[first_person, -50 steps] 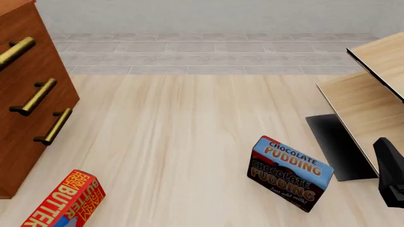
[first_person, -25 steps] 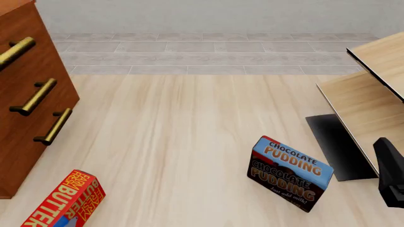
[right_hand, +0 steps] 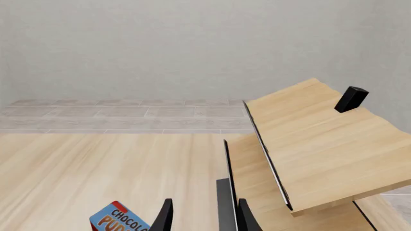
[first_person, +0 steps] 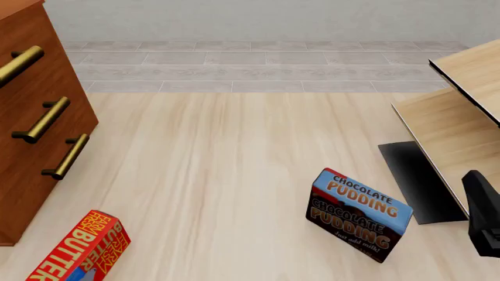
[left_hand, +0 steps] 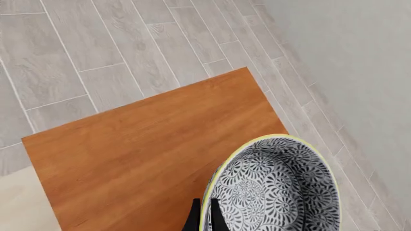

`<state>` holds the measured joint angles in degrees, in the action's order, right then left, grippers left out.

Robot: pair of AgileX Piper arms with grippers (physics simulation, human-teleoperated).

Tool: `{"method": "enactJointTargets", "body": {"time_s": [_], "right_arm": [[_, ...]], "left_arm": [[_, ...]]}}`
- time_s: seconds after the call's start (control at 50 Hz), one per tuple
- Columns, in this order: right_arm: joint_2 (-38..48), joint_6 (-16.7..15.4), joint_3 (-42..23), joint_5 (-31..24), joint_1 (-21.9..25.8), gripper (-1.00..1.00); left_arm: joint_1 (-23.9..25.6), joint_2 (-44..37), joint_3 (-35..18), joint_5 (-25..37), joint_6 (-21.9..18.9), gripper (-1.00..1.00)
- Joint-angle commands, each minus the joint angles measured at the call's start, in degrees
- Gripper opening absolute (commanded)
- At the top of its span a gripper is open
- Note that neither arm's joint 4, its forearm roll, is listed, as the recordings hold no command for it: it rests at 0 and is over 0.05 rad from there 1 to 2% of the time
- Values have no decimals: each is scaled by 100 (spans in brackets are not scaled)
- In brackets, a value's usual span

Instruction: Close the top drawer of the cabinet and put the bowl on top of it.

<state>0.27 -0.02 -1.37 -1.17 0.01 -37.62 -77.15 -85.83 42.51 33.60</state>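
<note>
In the left wrist view the bowl [left_hand: 273, 190], blue-grey floral inside with a yellow-green rim, hangs over a corner of the cabinet's flat reddish-brown top [left_hand: 147, 144]. My left gripper [left_hand: 204, 220] is shut on the bowl's rim, one dark fingertip on each side. Whether the bowl touches the top I cannot tell. The front view shows the cabinet [first_person: 31, 134] at the left; the top drawer [first_person: 20, 61] and the two fronts below it look flush. Bowl and left gripper are out of that view. My right gripper [right_hand: 205, 219] is open and holds nothing.
A chocolate pudding box [first_person: 359, 213] stands right of centre on the pale wood surface. A red butter box [first_person: 78, 249] lies at the front left. Pale light-wood furniture [first_person: 457, 117] with a dark panel fills the right side, and the right arm [first_person: 483, 219] sits beside it.
</note>
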Motion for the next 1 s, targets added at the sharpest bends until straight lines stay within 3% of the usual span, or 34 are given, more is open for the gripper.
{"method": "enactJointTargets", "body": {"time_s": [0.02, 0.52, 0.54, 1.0], "right_arm": [[-1, 0, 37, 36, 0, 100], [-2, 0, 37, 37, 1, 100], [-2, 0, 37, 37, 0, 100], [-2, 1, 37, 37, 0, 100]], "left_arm": [[-25, -106, 62, -138, -83, -100], [-113, -346, 86, -214, -377, -100], [-117, -356, 96, -172, -451, 100], [-65, -159, -368, 193, -376, 100]]}}
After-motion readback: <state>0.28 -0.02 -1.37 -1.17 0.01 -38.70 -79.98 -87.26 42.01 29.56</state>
